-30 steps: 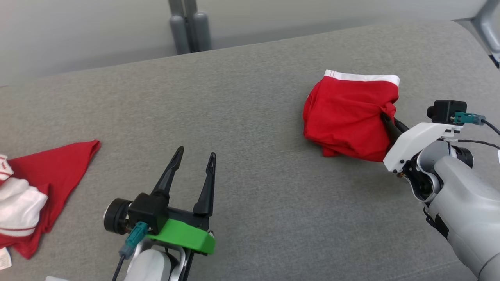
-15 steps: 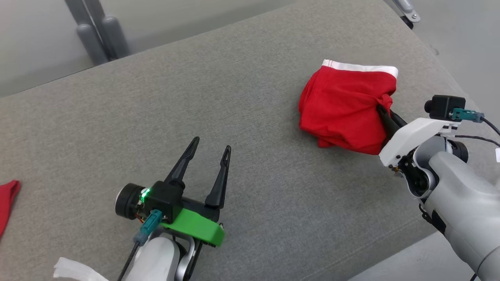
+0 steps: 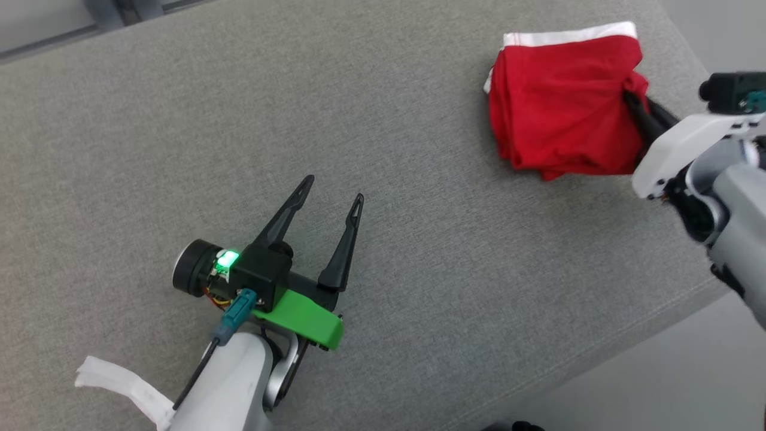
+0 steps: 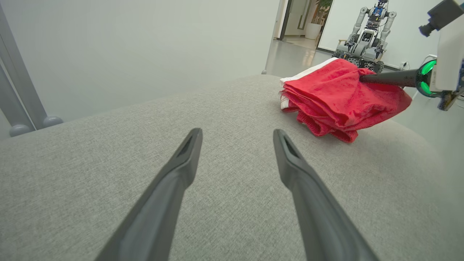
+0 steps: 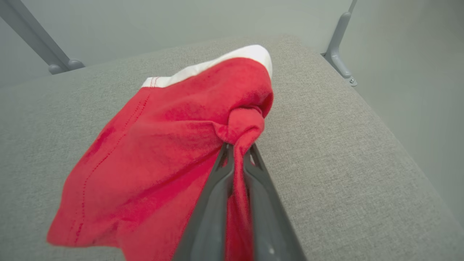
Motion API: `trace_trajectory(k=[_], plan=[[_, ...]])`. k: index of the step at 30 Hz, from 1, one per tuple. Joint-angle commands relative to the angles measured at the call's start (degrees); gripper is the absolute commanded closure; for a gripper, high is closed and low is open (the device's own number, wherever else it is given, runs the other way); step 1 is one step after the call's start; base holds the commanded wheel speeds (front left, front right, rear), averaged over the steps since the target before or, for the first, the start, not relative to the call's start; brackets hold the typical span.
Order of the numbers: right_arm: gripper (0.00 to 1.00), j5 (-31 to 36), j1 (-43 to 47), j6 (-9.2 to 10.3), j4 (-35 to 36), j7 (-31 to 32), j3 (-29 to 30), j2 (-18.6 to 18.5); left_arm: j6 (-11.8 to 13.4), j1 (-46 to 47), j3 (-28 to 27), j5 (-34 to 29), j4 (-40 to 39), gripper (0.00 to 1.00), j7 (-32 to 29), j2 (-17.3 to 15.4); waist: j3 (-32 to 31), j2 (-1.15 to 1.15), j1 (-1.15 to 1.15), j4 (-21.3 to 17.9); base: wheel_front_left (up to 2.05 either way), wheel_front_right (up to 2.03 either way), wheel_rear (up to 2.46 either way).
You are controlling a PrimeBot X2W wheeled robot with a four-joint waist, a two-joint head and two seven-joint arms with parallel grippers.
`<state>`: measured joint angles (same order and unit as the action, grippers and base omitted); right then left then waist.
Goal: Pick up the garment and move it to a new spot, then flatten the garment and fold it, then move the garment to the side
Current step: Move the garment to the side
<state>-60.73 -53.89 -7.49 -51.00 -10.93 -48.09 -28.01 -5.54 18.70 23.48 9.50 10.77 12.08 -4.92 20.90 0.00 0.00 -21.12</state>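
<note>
My right claw (image 5: 238,148) is clenched on one bunched corner of the garment (image 3: 556,102), near the tabletop (image 3: 658,311) edge. I reckon the pinch may slip and the folds spill open. My left claw (image 3: 333,187) is released.

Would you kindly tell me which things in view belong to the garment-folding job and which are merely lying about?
Part of the job:
- red garment
- right gripper, shut on its bunched edge
- left gripper, open, holding nothing
- grey cushion beneath

Just about:
- another robot, far behind
- grey metal frame legs
</note>
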Motion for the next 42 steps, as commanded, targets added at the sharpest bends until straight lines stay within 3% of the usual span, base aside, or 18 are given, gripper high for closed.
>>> trace_trajectory(k=[1,10,15,16,17,18,23,31,35,42], plan=[[1.0,0.73,-2.15,0.0,-0.2,-0.07,-0.84,-1.67,-0.13,1.43,-0.07,-0.7,-0.44,0.0,-0.32,-0.82,4.99,0.0,0.0,2.83,0.0,0.0,0.0],[1.0,7.7,-12.34,0.0,-7.14,1.97,-8.63,-10.53,0.29,4.09,0.64,-1.28,-2.07,0.0,-1.25,-1.12,11.2,0.0,0.0,7.24,0.0,0.0,0.0],[1.0,9.57,-15.98,0.0,-13.2,3.48,-10.51,-12.35,0.77,4.8,0.66,-0.88,-2.12,0.0,-0.58,-0.95,12.45,0.0,0.0,9.6,0.0,0.0,0.0],[0.95,10.02,-16.65,0.0,-14.54,3.45,-10.78,-12.46,0.88,4.76,0.58,-0.65,-1.93,0.0,-0.26,-0.95,12.4,0.0,0.0,9.92,0.0,0.0,0.0],[0.69,10.29,-17.06,0.0,-15.79,3.18,-10.83,-12.41,0.91,4.73,0.57,-0.48,-1.77,0.0,-0.22,-0.91,12.24,0.0,0.0,10.2,0.0,0.0,0.0],[0.0,10.47,-17.38,0.0,-17.49,2.95,-10.69,-12.09,0.99,4.58,0.55,-0.29,-1.59,0.0,0.14,-0.81,11.95,0.0,0.0,10.46,0.0,0.0,0.0],[0.0,11.51,-18.29,0.02,-22.08,0.71,-9.39,-11.59,1.41,4.0,0.72,0.4,-0.63,0.0,1.24,-0.35,9.31,0.0,0.0,11.3,0.0,0.0,0.0],[0.0,13.33,-16.7,0.02,-22.87,-4.2,-4.42,-9.87,2.51,0.75,-1.0,2.86,0.81,0.0,2.74,-0.04,0.7,0.0,0.0,11.64,0.0,0.0,0.0],[0.0,15.46,-15.12,0.02,-15.9,-4.26,1.65,-9.92,3.46,-2.1,-3.33,3.83,0.49,0.0,3.08,-0.73,-4.57,0.0,0.0,11.9,0.0,0.0,0.0],[0.0,22.64,-0.57,0.02,0.62,-4.25,16.28,-7.46,5.6,-7.79,-9.41,5.69,-1.92,0.0,3.15,-3.04,-13.16,0.0,0.0,13.08,0.0,0.0,0.0]])
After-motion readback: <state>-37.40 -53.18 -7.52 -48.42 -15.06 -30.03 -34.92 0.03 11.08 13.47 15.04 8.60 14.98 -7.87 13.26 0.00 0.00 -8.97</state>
